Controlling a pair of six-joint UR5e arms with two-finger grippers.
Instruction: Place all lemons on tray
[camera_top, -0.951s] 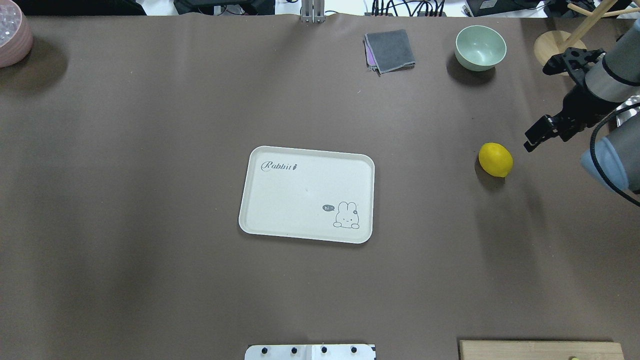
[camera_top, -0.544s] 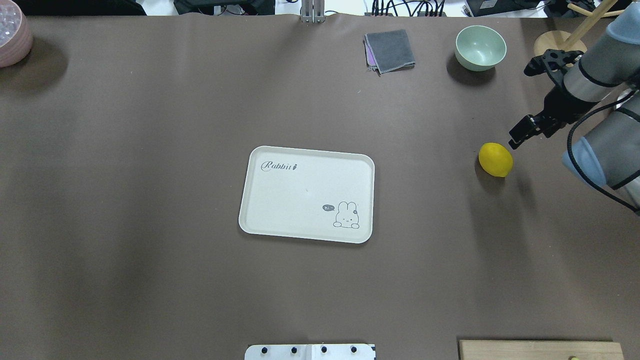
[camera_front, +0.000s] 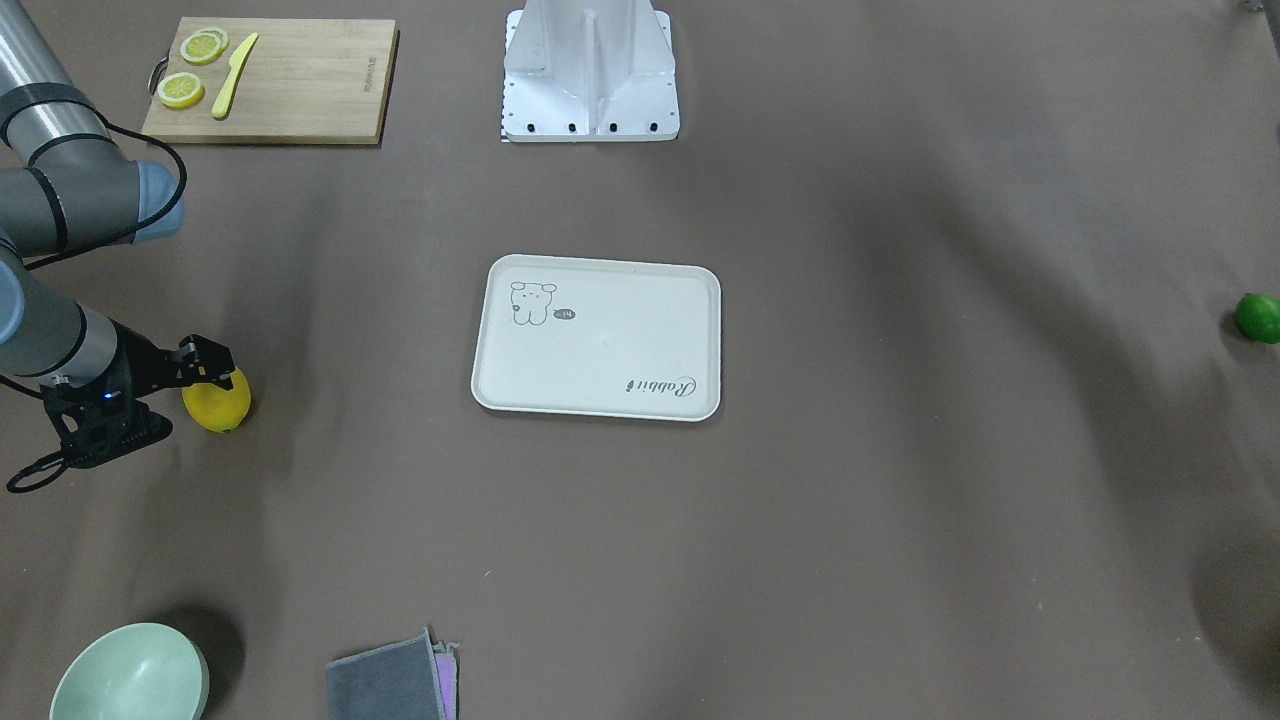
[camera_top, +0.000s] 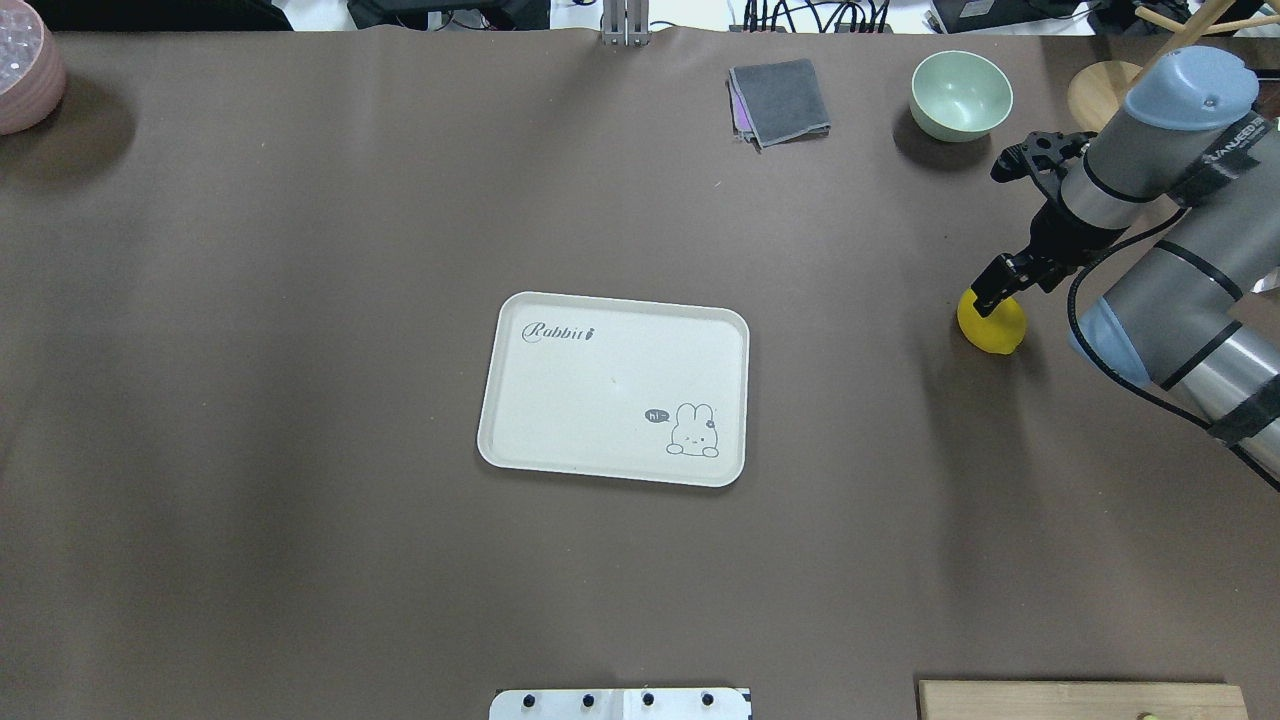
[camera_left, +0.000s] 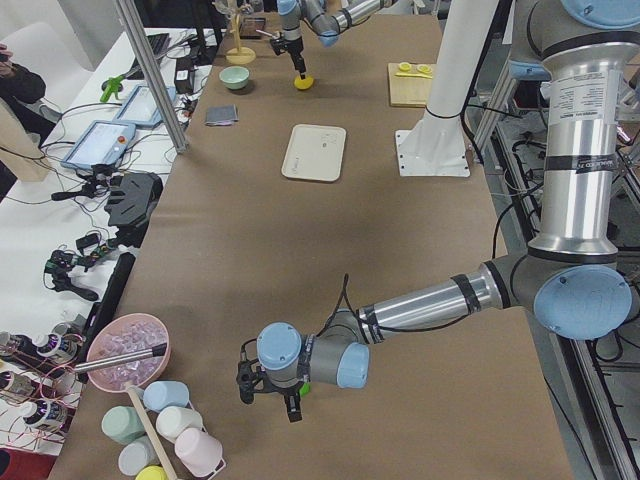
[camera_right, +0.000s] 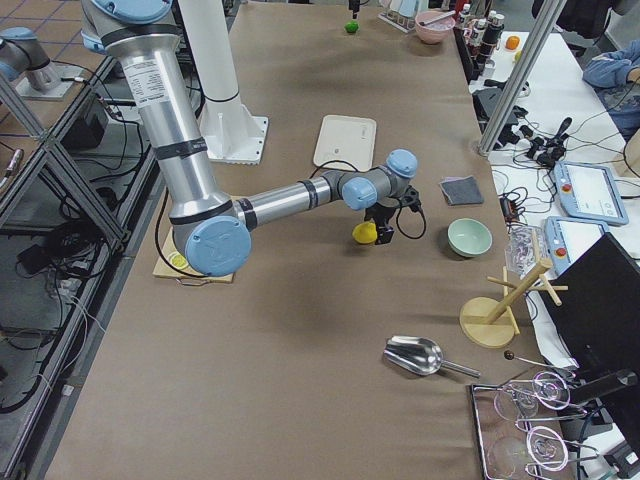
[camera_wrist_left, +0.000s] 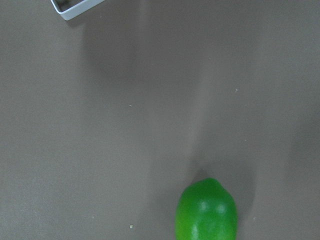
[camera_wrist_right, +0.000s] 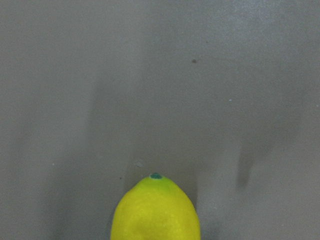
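Observation:
The yellow lemon (camera_top: 996, 330) lies on the brown table right of the cream-white Rabbit tray (camera_top: 600, 400). My right gripper (camera_top: 990, 300) hangs just over the lemon's far side, open and empty. The lemon's tip fills the bottom of the right wrist view (camera_wrist_right: 156, 212). The green lemon (camera_front: 1258, 318) lies far off at the table's other end and shows in the left wrist view (camera_wrist_left: 206, 210). My left gripper (camera_left: 270, 385) hovers by it. It shows only in the side views, and it is open. The tray holds nothing.
A mint bowl (camera_top: 961, 95), a grey folded cloth (camera_top: 780, 100) and a wooden stand (camera_top: 1105, 90) sit behind the yellow lemon. A cutting board (camera_front: 300, 90) with lemon slices and a knife lies near the robot base (camera_front: 590, 70). A pink bowl (camera_top: 25, 75) is at the far left.
My right arm has swung leftward and brought its gripper from right of the yellow lemon to just over it. The lemon and tray have not moved.

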